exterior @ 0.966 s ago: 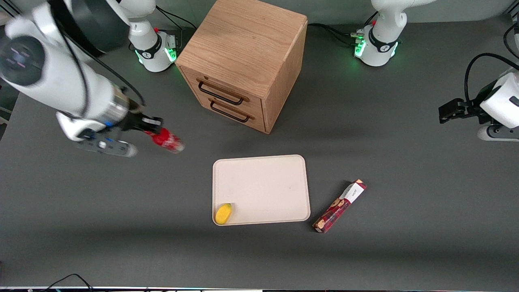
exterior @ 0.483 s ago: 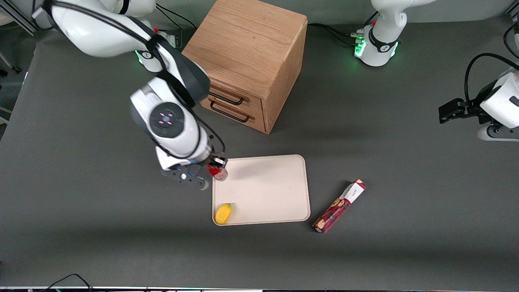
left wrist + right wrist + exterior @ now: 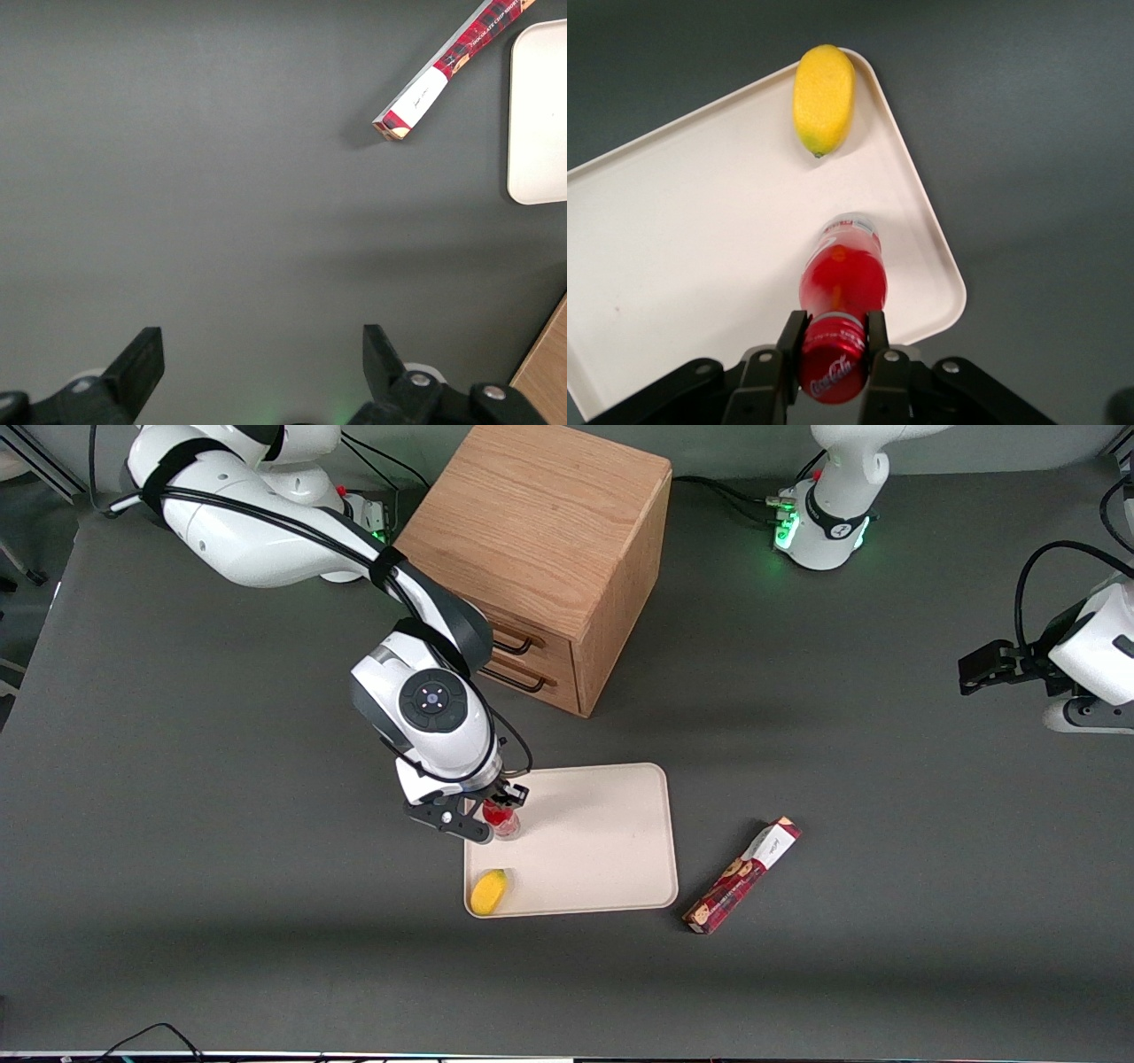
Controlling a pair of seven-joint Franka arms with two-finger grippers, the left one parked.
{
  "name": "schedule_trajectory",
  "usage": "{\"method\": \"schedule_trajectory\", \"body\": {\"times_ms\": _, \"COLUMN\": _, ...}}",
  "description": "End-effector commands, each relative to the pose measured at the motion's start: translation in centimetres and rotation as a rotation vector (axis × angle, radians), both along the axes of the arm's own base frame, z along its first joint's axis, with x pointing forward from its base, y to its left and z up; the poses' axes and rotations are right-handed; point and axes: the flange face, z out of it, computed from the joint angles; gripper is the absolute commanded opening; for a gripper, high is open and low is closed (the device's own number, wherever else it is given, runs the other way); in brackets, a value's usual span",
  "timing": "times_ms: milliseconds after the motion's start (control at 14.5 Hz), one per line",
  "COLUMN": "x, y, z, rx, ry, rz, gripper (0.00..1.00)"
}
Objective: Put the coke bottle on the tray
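My right gripper (image 3: pixel 500 808) is shut on the red cap of the small coke bottle (image 3: pixel 502 821) and holds it upright over the cream-beige tray (image 3: pixel 602 841), near the tray's corner toward the working arm's end and the cabinet. In the right wrist view the fingers (image 3: pixel 794 332) clamp the cap of the bottle (image 3: pixel 843 274), its clear base pointing down at the tray (image 3: pixel 700 266). I cannot tell whether the base touches the tray.
A yellow lemon-like fruit (image 3: pixel 489 892) (image 3: pixel 824 99) lies in the tray's corner nearest the front camera. A wooden drawer cabinet (image 3: pixel 540 558) stands farther from the camera than the tray. A long red cookie box (image 3: pixel 742 874) (image 3: pixel 456 62) lies beside the tray toward the parked arm's end.
The right arm has swung in from the working arm's end with the bottle, turned it from tilted to upright, and brought it over the tray's corner.
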Motion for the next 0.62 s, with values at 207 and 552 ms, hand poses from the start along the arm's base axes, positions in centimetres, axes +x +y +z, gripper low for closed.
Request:
{"method": "schedule_trajectory", "body": {"times_ms": 207, "x": 1.8, "y": -2.8, "z": 10.1, "rx": -0.049, "ry": -0.02, "rz": 0.031, "gripper": 1.0}}
{"method": "schedule_trajectory", "body": {"times_ms": 552, "x": -2.0, "y": -11.8, "z": 27.6, "rx": -0.096, "ry": 0.026, "rz": 0.169, "gripper": 1.0}}
